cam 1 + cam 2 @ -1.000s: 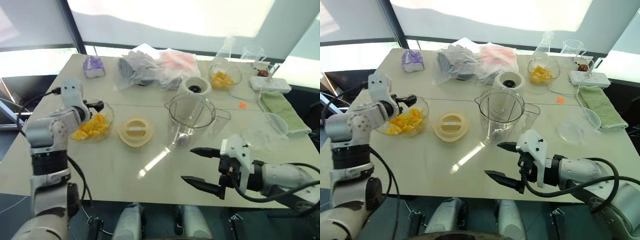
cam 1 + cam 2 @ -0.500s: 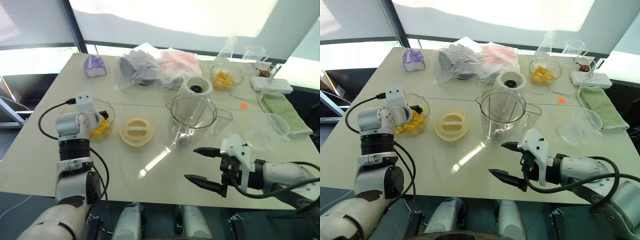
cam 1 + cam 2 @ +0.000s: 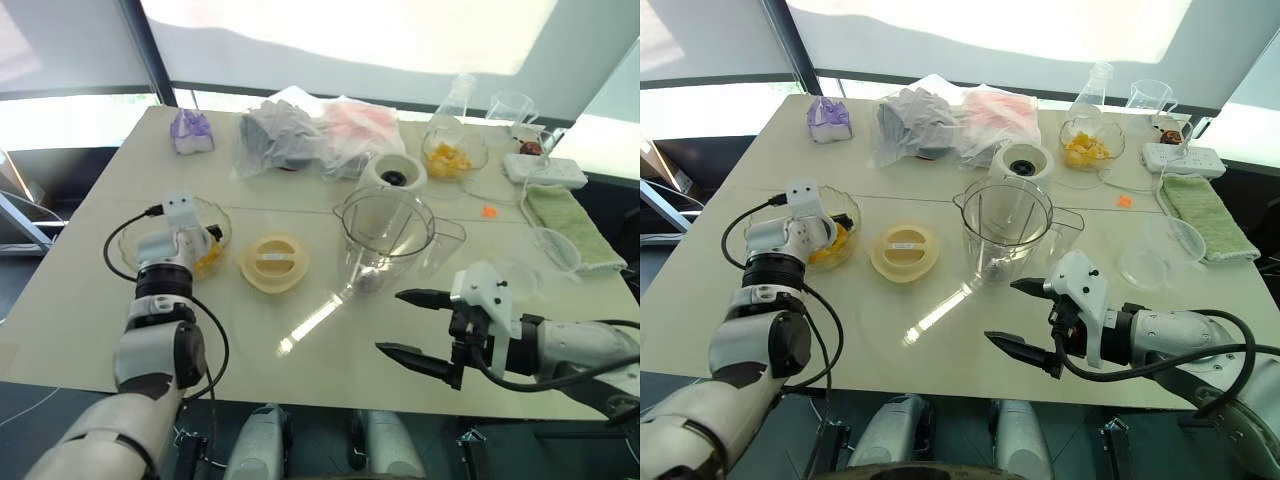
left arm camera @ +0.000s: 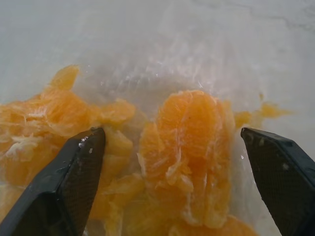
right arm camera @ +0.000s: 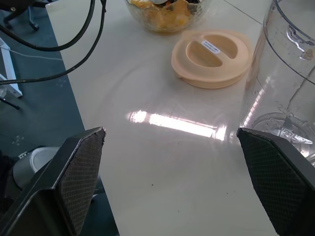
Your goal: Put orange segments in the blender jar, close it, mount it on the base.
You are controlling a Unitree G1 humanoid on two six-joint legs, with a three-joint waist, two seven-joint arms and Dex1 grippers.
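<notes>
- We see the left gripper [image 4: 172,147] open over the orange segments [image 4: 189,142] in a glass bowl [image 3: 130,248] near the table's [image 3: 90,300] left edge.
- Right gripper [image 3: 418,324] open, empty, near the front edge.
- Lid [image 3: 270,263] sits between the bowl and the blender jar [image 3: 385,235] mid-table; base [image 3: 393,172] behind.

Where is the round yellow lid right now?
The yellow lid lies flat on the table, left of the middle in the head views, between the bowl of orange segments and the clear blender jar.

left gripper [image 3: 837,232]: down in the glass bowl [image 3: 758,218] of orange segments [image 3: 830,248]
right gripper [image 3: 1029,318]: fingers spread wide, hanging over the table [image 3: 890,320] near the blender jar [image 3: 1005,232]
lid [image 3: 904,251]: flat between bowl and jar
</notes>
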